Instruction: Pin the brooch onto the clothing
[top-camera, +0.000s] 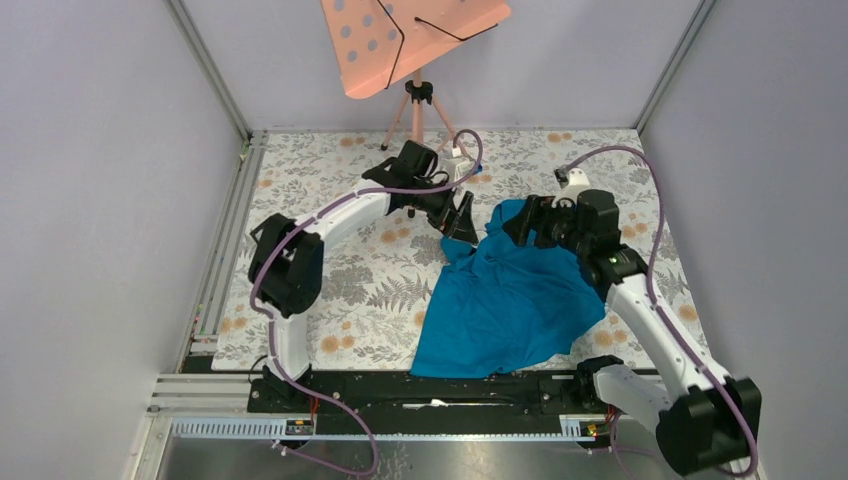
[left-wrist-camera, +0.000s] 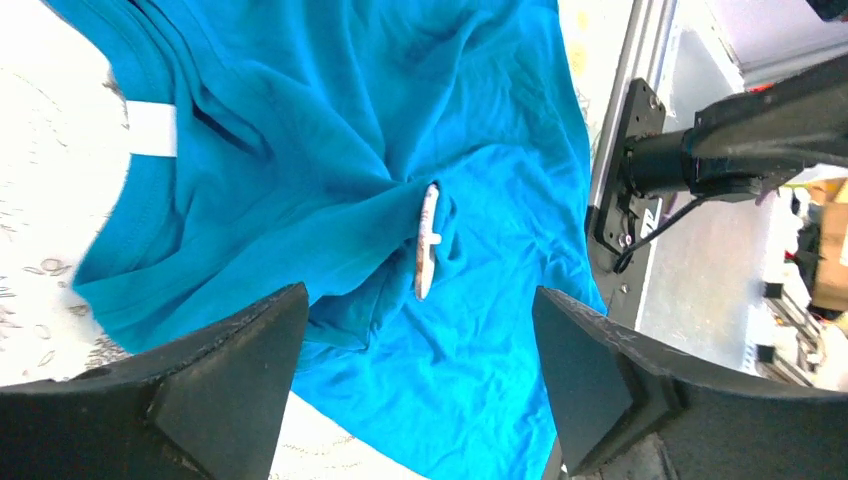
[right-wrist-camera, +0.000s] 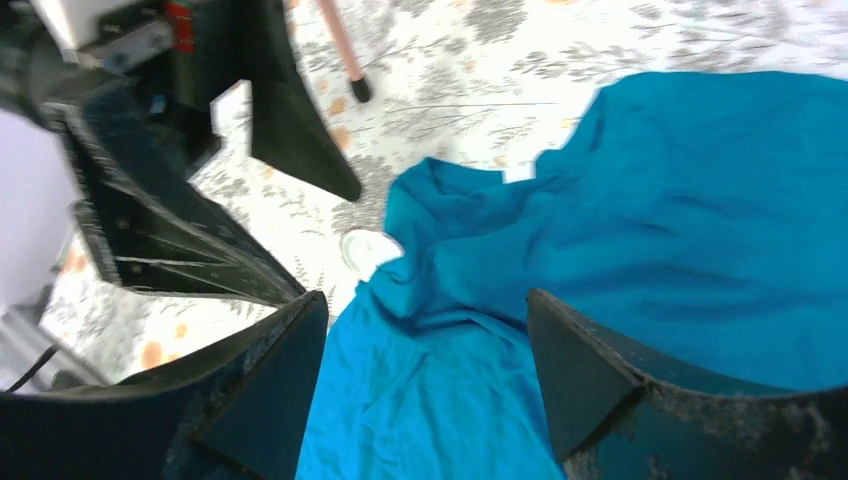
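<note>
The brooch (left-wrist-camera: 427, 242) lies edge-on on the teal T-shirt (left-wrist-camera: 330, 130) at frame centre, long axis top-to-bottom, just above the gap of the nearer left gripper (left-wrist-camera: 420, 293), whose fingers are spread and empty like those of the right gripper (right-wrist-camera: 425, 295).

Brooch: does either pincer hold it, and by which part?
Neither: the left pincer and right pincer stand open; the brooch lies free against the T-shirt.
</note>
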